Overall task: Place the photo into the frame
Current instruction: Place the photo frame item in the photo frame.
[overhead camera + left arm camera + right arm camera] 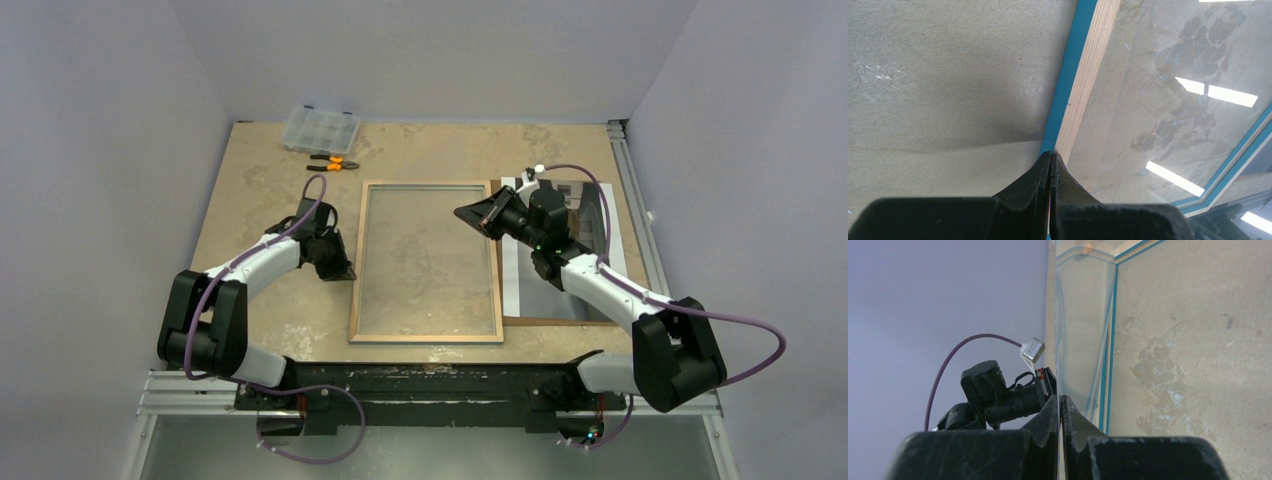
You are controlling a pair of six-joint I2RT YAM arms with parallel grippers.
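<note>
Wood-side up on the counter (pixel 250 200) lies the frame (pixel 425 338). The left claw (pixel 343 272), pressed together, touches its left rail; the right claw (pixel 472 215) is shut, high above its right part. Just beside lies the photo (pixel 512 285).

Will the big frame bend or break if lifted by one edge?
The frame looks fairly stiff: thin, straight wooden rails. Its clear pane mirrors the lights, so it is probably slippery and breakable. Wide and flat, it would likely tilt from one pinched edge.

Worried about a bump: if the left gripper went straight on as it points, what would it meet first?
The frame: the left gripper, shut, points at its left rail, tips seemingly touching it, though depth is unclear.
</note>
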